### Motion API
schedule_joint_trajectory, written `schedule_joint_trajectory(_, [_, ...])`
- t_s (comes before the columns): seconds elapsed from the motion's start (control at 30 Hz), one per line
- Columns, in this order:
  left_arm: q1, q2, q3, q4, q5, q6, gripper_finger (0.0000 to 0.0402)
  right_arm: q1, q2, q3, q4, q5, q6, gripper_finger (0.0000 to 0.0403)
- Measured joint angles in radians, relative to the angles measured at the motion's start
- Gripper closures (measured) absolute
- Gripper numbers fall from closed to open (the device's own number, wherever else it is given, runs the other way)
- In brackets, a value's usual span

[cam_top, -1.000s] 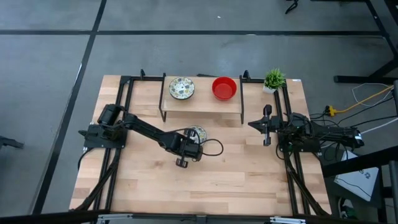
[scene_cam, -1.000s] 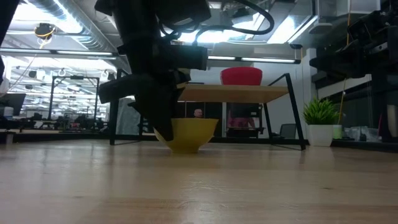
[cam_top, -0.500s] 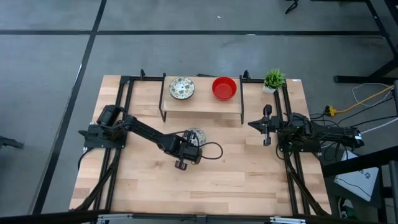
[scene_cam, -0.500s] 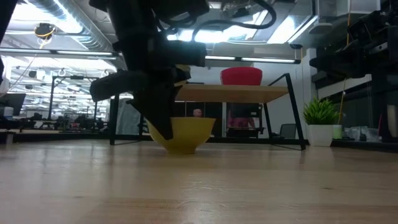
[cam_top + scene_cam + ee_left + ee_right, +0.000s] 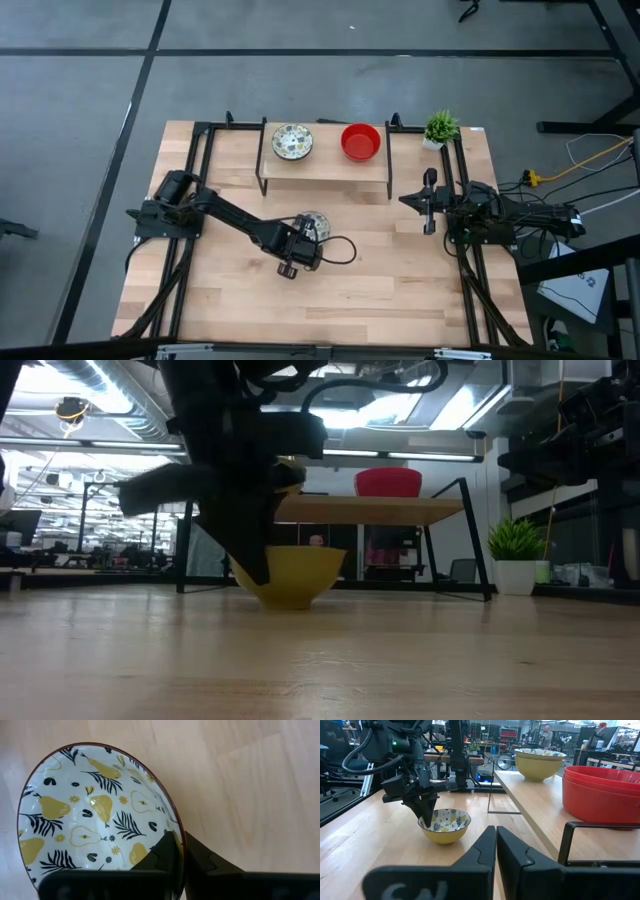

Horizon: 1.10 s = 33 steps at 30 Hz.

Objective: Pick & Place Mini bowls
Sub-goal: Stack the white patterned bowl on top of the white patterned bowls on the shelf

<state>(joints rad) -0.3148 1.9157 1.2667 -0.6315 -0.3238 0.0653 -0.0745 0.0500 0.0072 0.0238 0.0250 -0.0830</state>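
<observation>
Wooden counter [image 5: 400, 280] under bright ceiling lights. Left arm stretches out to mid-counter, its hand [image 5: 303, 238] pinched on the rim of a pear-patterned bowl [image 5: 313, 224], one finger [image 5: 162, 852] inside, partly covering it from above. Right hand [image 5: 430, 205] waits at the right side, fingers together. On the shelf [image 5: 325, 165]: patterned bowl [image 5: 292, 142], red bowls [image 5: 361, 141].
</observation>
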Motion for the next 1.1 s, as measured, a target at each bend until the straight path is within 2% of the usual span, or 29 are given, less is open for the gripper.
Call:
schedule_joint_trajectory(0.47, [-0.019,-0.134,0.003,-0.023,-0.019,-0.018,0.0391,0.0,0.0,0.0,0.0,0.0,0.0,0.0386])
schedule_joint_trajectory(0.83, [-0.093,-0.274,0.003,-0.052,0.023,-0.019,0.0392,0.0,0.0,0.0,0.0,0.0,0.0,0.0386])
schedule_joint_trajectory(1.1, [-0.13,-0.385,0.003,-0.068,0.006,-0.058,0.0392,0.0,0.0,0.0,0.0,0.0,0.0,0.0386])
